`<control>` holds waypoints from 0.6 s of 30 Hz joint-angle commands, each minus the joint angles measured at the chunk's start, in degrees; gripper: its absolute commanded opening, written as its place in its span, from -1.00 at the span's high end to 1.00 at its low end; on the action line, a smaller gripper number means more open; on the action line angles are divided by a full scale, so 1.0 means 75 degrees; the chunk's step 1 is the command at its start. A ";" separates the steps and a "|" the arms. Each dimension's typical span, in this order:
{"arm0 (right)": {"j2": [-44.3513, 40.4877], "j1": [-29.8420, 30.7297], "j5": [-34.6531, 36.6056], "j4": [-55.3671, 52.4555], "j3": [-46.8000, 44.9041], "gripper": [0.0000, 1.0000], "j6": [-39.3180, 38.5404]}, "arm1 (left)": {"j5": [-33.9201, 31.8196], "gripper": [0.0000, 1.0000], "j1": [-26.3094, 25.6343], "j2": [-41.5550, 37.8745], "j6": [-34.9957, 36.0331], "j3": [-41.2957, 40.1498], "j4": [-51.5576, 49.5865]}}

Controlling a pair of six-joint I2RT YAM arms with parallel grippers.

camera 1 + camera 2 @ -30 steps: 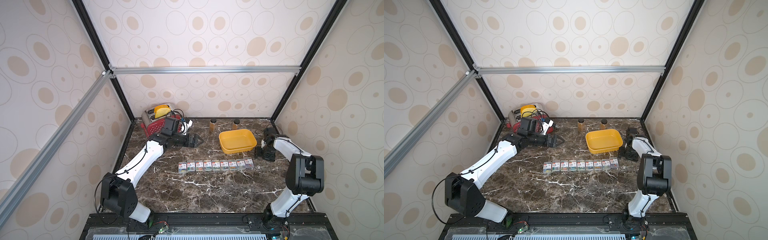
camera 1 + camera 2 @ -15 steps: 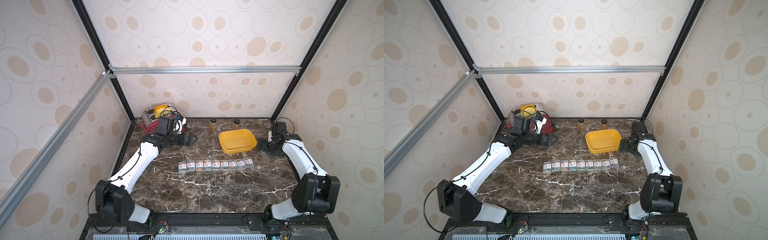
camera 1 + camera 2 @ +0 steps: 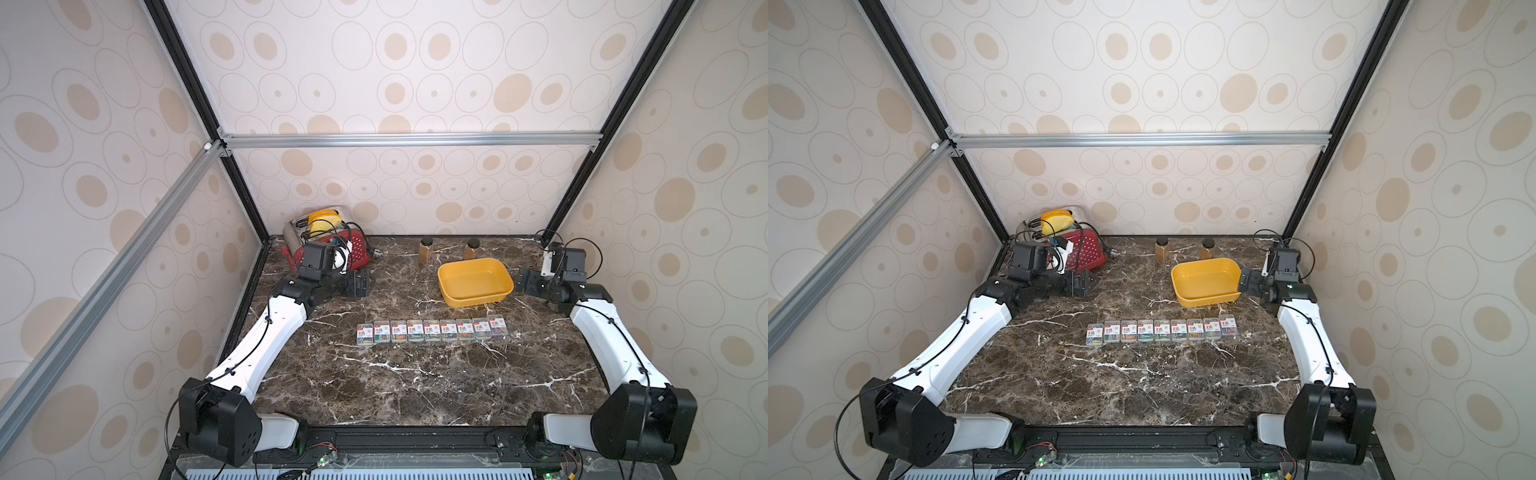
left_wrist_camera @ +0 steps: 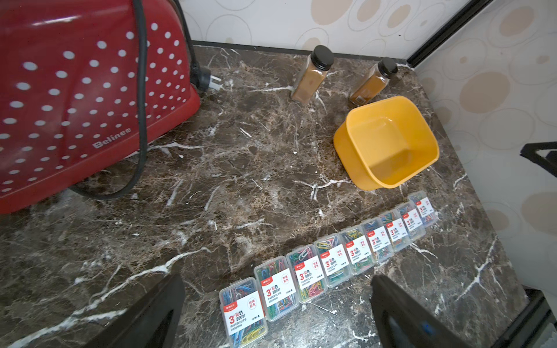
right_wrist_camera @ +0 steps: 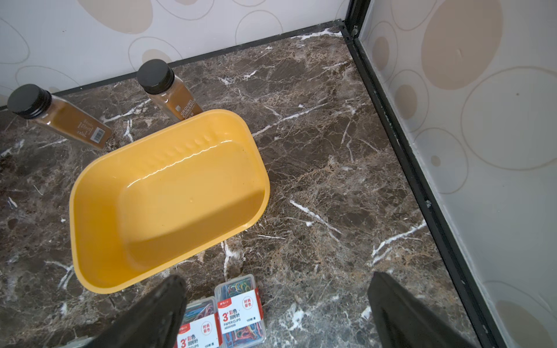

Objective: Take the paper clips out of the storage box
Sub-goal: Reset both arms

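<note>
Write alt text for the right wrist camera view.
An empty yellow tray sits on a dark marble table, with two black-capped brown bottles standing beside it along the wall. Two clear cases of coloured paper clips lie outside the tray, near the open right gripper.

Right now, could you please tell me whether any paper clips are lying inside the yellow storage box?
No, in the right wrist view the storage box is bare inside and the paper clips lie on the table.
</note>
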 commanded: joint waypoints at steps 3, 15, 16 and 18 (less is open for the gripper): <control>-0.0168 0.0221 0.0281 0.1299 -0.0693 -1.00 -0.0565 | -0.0493 -0.98 0.0127 -0.0404 0.0249 -0.0283 0.0427; -0.0210 0.0219 0.0387 0.1450 -0.0982 -1.00 -0.0468 | -0.0812 -0.98 0.0170 -0.0408 -0.0008 -0.0516 0.0645; -0.0254 0.0221 0.0390 0.1640 -0.1104 -1.00 -0.0409 | -0.0830 -0.98 0.0178 -0.0408 -0.0008 -0.0561 0.0706; -0.0363 0.0228 0.0427 0.2013 -0.1351 -1.00 -0.0317 | -0.0908 -0.98 0.0171 -0.0427 -0.0008 -0.0631 0.0791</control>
